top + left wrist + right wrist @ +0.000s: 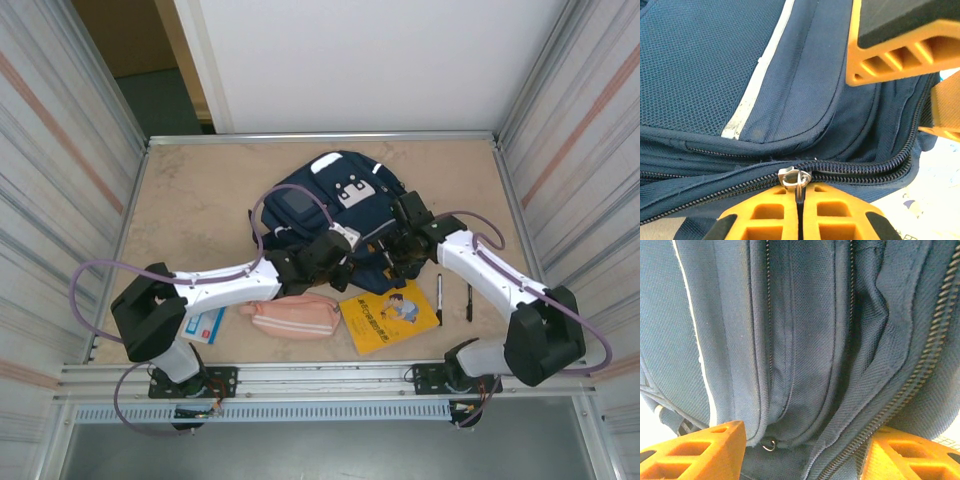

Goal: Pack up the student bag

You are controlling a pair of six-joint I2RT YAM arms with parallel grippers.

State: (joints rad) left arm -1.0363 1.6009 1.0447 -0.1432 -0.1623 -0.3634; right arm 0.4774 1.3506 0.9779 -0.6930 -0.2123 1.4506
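The left gripper [799, 196] is pinching the metal zipper pull [793, 177] between its 2 orange fingers [765, 215], which are pressing together at the bottom edge. The zipper [860, 167] is running across the navy student bag [695, 65], below a white stripe [760, 75]. The right gripper's finger [900, 55] is hovering over the fabric at upper right.

No readable text, yellow book [388, 318] cover illegible

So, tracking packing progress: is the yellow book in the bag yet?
Out: the yellow book lies on the table beside the pink pouch, outside the student bag.
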